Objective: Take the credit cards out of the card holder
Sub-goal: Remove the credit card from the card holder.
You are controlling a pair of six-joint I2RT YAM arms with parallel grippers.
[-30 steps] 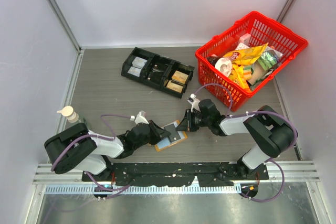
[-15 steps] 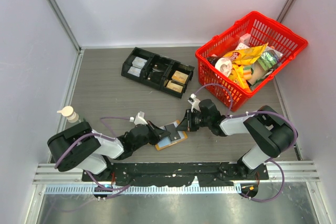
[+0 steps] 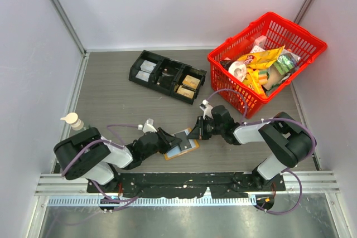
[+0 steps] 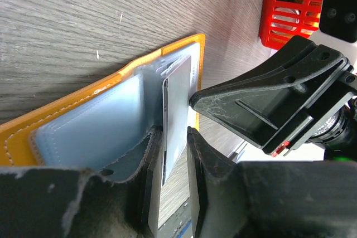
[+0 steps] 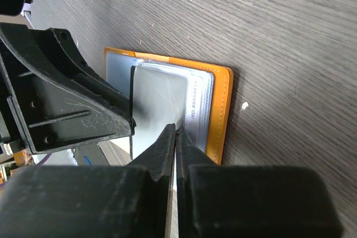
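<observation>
The tan-orange card holder lies open on the table near the front, between my two grippers. Its blue-grey inner panels show in the left wrist view and its orange edge in the right wrist view. A grey card stands partly lifted out of it, seen edge-on in the left wrist view. My right gripper is shut on the card's edge. My left gripper straddles the same card with its jaws narrowly apart, one finger resting on a panel.
A black compartment tray with small boxes stands at the back. A red basket full of snack packets is at the back right. A small white-capped bottle stands at the left edge. Grey walls close in both sides.
My left arm's rear links have crept slightly right and forward. Both grippers stay at the card holder, and the card stands about as before.
</observation>
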